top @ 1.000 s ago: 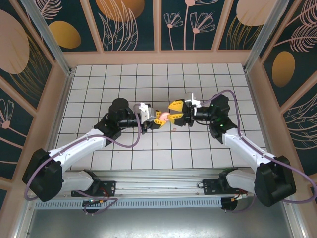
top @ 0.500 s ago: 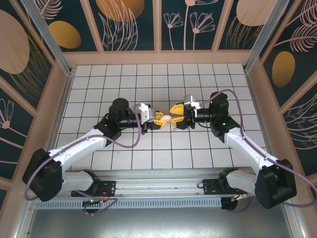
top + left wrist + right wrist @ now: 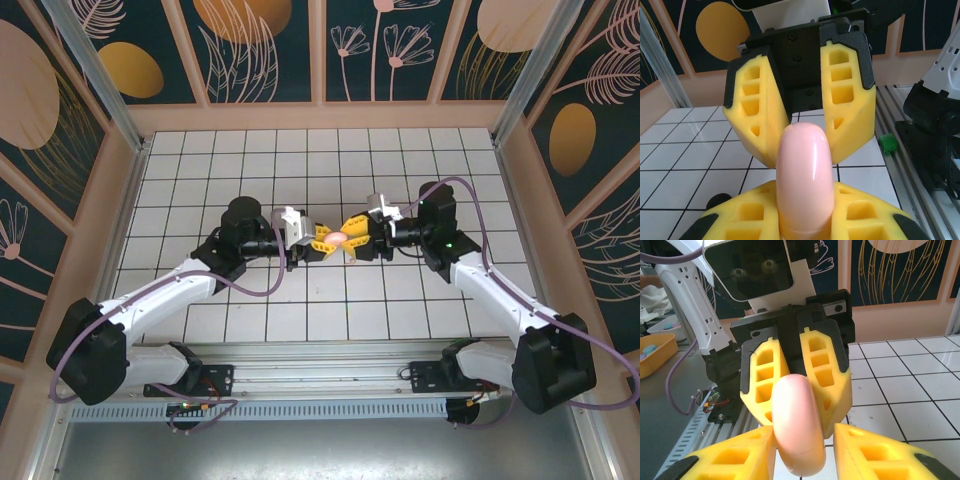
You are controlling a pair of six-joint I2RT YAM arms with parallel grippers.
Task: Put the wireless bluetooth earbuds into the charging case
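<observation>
Top external showed left gripper [image 3: 321,242] clamped on glossy pale pink oval charging case [image 3: 340,238], right gripper [image 3: 357,238] spread around it. Early left release risked the slick case dropping.

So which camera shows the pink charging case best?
Right wrist: the pink charging case appears close, its rounded outline nearly whole. Left wrist is equally close, but the lower end is cut off. Top external shows a small pink spot between the left hand and right hand.

Left gripper [image 3: 807,200] clamps a pink charging case [image 3: 805,170] upright between its yellow fingers. Right gripper [image 3: 805,156] faces it, jaws spread just behind the case, above the white-tiled table [image 3: 685,150].
</observation>
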